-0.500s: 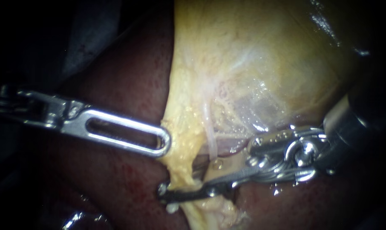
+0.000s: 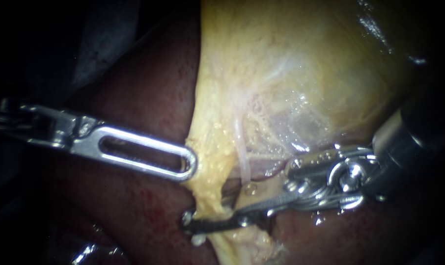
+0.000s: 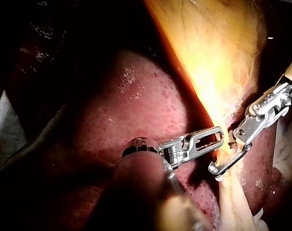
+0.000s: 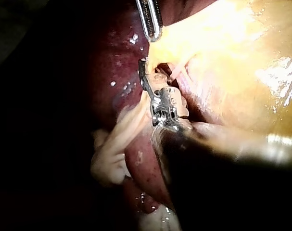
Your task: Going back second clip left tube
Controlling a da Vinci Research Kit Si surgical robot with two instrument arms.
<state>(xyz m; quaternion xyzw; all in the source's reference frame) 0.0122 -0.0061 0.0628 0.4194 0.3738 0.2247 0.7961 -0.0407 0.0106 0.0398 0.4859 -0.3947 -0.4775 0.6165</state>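
Jaws of left instrument [image 2: 189, 166] closed on yellow edge of gallbladder [image 2: 291, 73], liver [image 2: 149, 206] to its left; right instrument [image 2: 208, 223] jaws apart and holding nothing, lower jaw crossing under that edge, pale tube [image 2: 243, 164] just right of the edge, on the far side of that jaw

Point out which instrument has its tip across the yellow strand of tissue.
My right instrument: its open jaws reach across the yellow strand, while my left instrument only meets that tissue's edge.
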